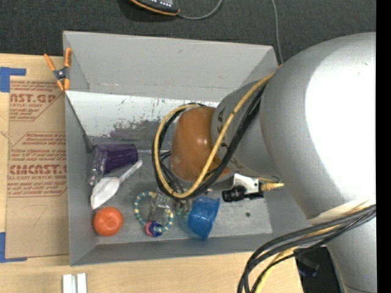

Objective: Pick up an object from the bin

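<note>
The fingers (161, 207) are down at the bead ring (141, 210), close to the bin's (183, 244) front wall; I cannot tell how far open they are. A blue cup (201, 217) crowds their right and an orange ball (108, 221) lies to their left, with bare floor beyond the cup.

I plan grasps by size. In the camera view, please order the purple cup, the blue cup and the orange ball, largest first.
1. purple cup and blue cup: they look about alike, so I do not rank them.
2. orange ball: smallest.
</note>
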